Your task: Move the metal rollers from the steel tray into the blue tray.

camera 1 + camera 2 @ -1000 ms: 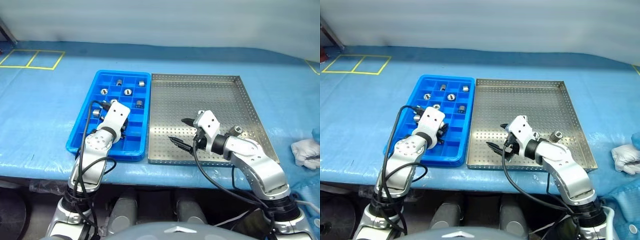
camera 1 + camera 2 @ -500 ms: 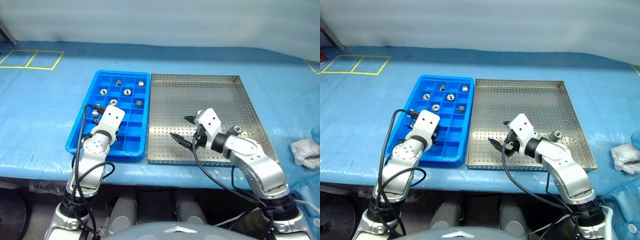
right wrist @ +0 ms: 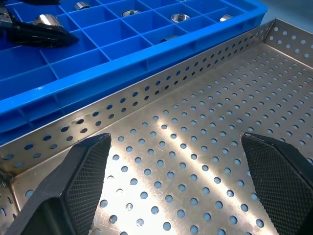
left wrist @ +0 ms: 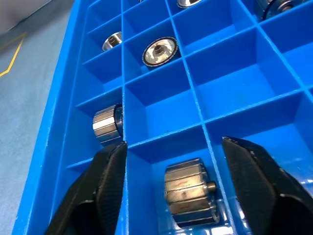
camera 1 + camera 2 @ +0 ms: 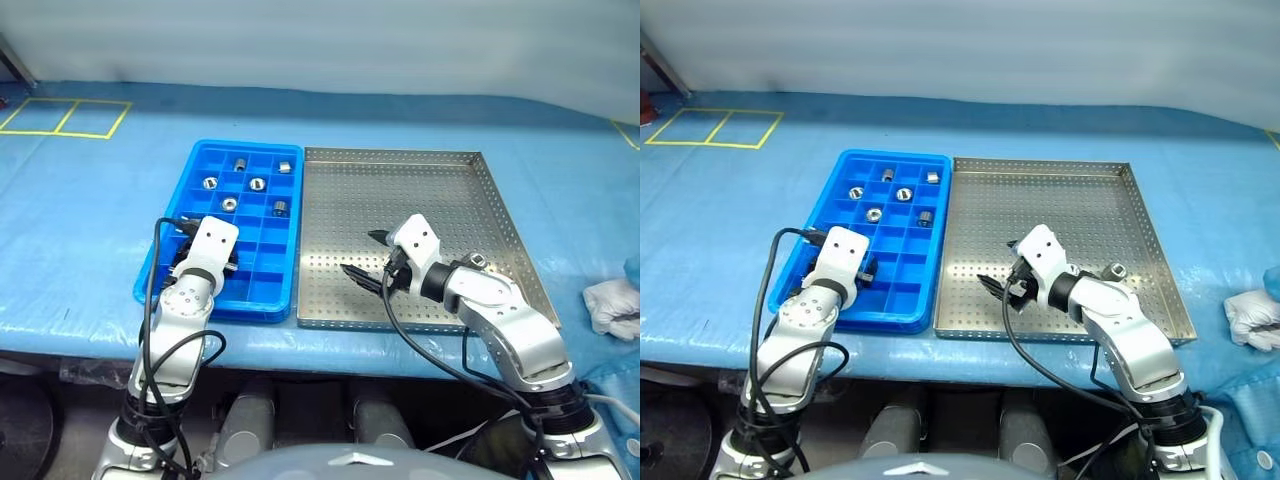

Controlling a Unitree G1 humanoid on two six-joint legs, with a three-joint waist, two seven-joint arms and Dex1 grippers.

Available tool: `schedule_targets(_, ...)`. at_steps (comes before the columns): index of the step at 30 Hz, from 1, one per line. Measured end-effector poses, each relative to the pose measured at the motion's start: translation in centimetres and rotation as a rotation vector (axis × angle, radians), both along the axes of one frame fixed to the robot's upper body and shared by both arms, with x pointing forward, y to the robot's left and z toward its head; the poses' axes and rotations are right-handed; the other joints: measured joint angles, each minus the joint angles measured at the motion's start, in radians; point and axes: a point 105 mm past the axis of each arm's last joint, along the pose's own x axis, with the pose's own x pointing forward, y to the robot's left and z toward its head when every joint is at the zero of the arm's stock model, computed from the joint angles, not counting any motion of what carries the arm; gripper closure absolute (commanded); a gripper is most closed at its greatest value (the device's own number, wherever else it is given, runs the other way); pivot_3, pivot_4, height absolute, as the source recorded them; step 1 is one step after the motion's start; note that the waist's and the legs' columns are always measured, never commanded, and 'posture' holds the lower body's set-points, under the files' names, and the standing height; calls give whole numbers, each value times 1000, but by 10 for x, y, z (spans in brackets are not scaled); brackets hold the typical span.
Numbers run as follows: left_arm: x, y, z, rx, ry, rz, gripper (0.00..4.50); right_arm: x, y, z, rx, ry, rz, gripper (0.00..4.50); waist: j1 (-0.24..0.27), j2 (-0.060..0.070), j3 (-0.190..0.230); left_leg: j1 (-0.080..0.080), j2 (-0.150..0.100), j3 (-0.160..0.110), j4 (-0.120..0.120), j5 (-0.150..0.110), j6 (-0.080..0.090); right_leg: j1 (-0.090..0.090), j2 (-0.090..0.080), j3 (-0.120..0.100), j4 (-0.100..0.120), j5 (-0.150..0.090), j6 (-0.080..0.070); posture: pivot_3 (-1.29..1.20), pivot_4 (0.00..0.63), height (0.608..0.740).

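Observation:
The blue tray (image 5: 200,170) lies left of the steel tray (image 5: 430,190), the two side by side. Several metal rollers (image 5: 256,184) sit in its far compartments. My left gripper (image 4: 173,143) is open over a near compartment at the tray's left side. A roller (image 4: 188,198) lies in that compartment between the spread fingers, free of both. Another roller (image 4: 106,125) lies in the neighbouring cell. My right gripper (image 5: 362,254) hangs open just above the steel tray's near part, holding nothing. One roller (image 5: 477,261) rests in the steel tray beside my right forearm.
A blue tarp (image 5: 90,220) covers the table. A white cloth (image 5: 610,305) lies at the right edge. Yellow tape squares (image 5: 65,118) mark the far left corner. The steel tray's low perforated rim (image 3: 161,73) borders the blue tray.
My left gripper has shifted a little left over the blue tray and opened, leaving a roller in the compartment beneath it. The right arm has kept still.

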Motion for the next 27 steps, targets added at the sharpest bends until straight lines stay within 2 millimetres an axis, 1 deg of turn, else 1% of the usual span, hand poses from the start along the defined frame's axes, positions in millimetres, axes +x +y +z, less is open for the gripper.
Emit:
schedule_targets(2, 2, -5, 3, -21, -18, -15, 874, 0, 0, 0, 0, -1, -3, 0, 3, 0, 0, 0, 0, 0, 0, 0, 0, 0, 0, 0, 0, 0, 0, 127, 150, 740)
schedule_targets(3, 4, -11, 7, -48, -45, -37, 874, 1, -1, 0, 1, -2, -10, 0, 5, 0, 0, 0, 0, 0, 0, 0, 0, 0, 0, 0, 0, 0, 0, 127, 150, 740)
schedule_targets(5, 10, -29, 21, -144, -123, -118, 874, 2, -3, 1, 9, -6, -32, 0, 11, 0, 0, 0, 0, 0, 1, 0, 0, 0, 0, 0, 0, 0, 0, 119, 150, 740)
schedule_targets(7, 11, -45, 30, -216, -165, -213, 874, 4, -4, 0, 15, -4, -60, 0, 12, 0, 0, 0, 0, 0, 1, 0, 0, 0, 0, 0, 0, 0, 0, 114, 150, 740)
schedule_targets(9, 8, -65, 36, -282, -180, -357, 874, 13, -11, -1, 20, 2, -137, 0, 9, 0, 0, 0, 0, 1, 0, 0, 0, 0, 0, 0, 0, 0, 0, 114, 150, 740)
schedule_targets(12, -3, -92, 42, -338, -174, -576, 874, 29, -25, -4, 13, 15, -267, 0, 8, 0, 0, 0, 0, 1, 0, 0, 0, 0, 0, 0, 0, 0, 0, 105, 150, 740)
schedule_targets(14, -14, -105, 38, -320, -126, -720, 874, 36, -35, -11, -18, 24, -335, 0, 7, 1, 0, 0, 0, 1, 0, 0, 0, 0, 0, 0, 0, 0, 0, 103, 150, 740)
schedule_targets(16, -23, -115, 34, -314, -86, -826, 874, 42, -43, -22, -42, 48, -385, 0, 7, 1, 0, 0, 0, 2, 0, 0, 0, 0, 0, 1, 0, 0, 0, 103, 150, 740)
schedule_targets(18, -27, -122, 32, -334, -66, -883, 874, 46, -46, -28, -38, 64, -410, 0, 6, 1, 0, 0, 0, 2, 0, 0, 0, 0, 0, 1, -1, 0, 0, 96, 150, 740)
schedule_targets(20, -27, -127, 34, -332, -67, -918, 874, 51, -44, -30, -22, 67, -416, 0, 3, 1, 0, 0, 0, 2, 0, 0, 0, 0, 0, 1, 0, 0, 0, 96, 150, 740)
schedule_targets(22, -27, -130, 34, -330, -67, -944, 874, 57, -45, -30, -14, 61, -429, 0, -2, 1, -1, 0, 0, 2, 1, 0, 0, 0, 0, 1, 0, 0, 0, 95, 150, 740)
schedule_targets(25, -28, -135, 30, -335, -46, -969, 874, 66, -51, -30, -10, 50, -476, 0, -9, 1, -1, 0, 0, 2, 1, 0, 0, 0, 0, 1, 0, 0, 0, 102, 150, 740)
schedule_targets(27, -29, -136, 30, -335, -48, -974, 874, 69, -54, -28, -3, 43, -493, 0, -13, 1, -1, 0, 0, 2, 0, 0, 0, 0, 0, 1, 0, 0, 0, 102, 150, 740)
